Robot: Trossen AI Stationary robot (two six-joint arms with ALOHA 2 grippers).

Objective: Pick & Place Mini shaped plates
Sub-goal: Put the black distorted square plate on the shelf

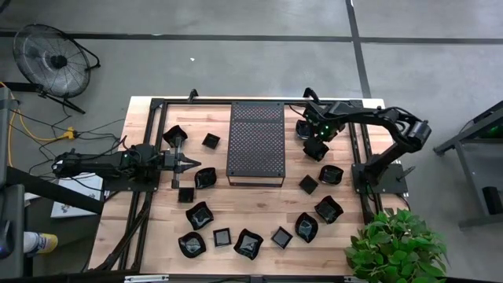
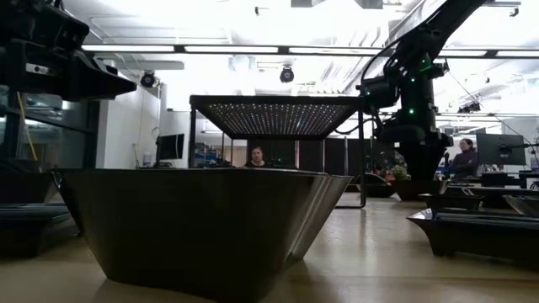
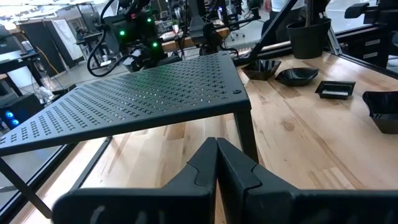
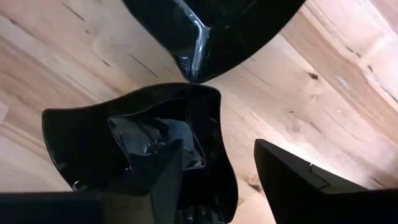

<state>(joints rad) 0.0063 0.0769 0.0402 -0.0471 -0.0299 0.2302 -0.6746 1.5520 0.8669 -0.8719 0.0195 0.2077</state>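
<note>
Overhead, the wooden table (image 1: 157, 228) fills the middle of the picture, with a black metal frame (image 1: 157, 102) running round its edges. Largest on it is the perforated tray (image 1: 255, 141), a raised black rectangle on thin legs standing at the centre toward the far edge. A floor fan (image 1: 51, 56) sits off the table's far left corner, and a leafy green plant (image 1: 395, 250) crowds the near right corner.

Next come the two dark arms. The left arm lies low across the table's left side, and the left gripper (image 1: 191, 163) points at the tray's left edge with its fingers pressed together, holding nothing; its wrist view shows the two tips meeting just short of the tray's near leg. The right arm reaches in from the right, and the right gripper (image 1: 316, 146) hangs just right of the tray with its fingers about half open. In its wrist view one finger (image 4: 155, 186) dips inside a wavy-edged plate (image 4: 137, 140) while the other (image 4: 305, 183) stands outside the plate's rim, over bare wood, so the rim lies between them. A second plate (image 4: 211, 25) lies just beyond, its corner almost touching the first.

Smallest are the mini plates (image 1: 248, 243), glossy black dishes scattered over the wood: a few left of the tray near the left gripper, several right of it, and a loose row along the near edge.
</note>
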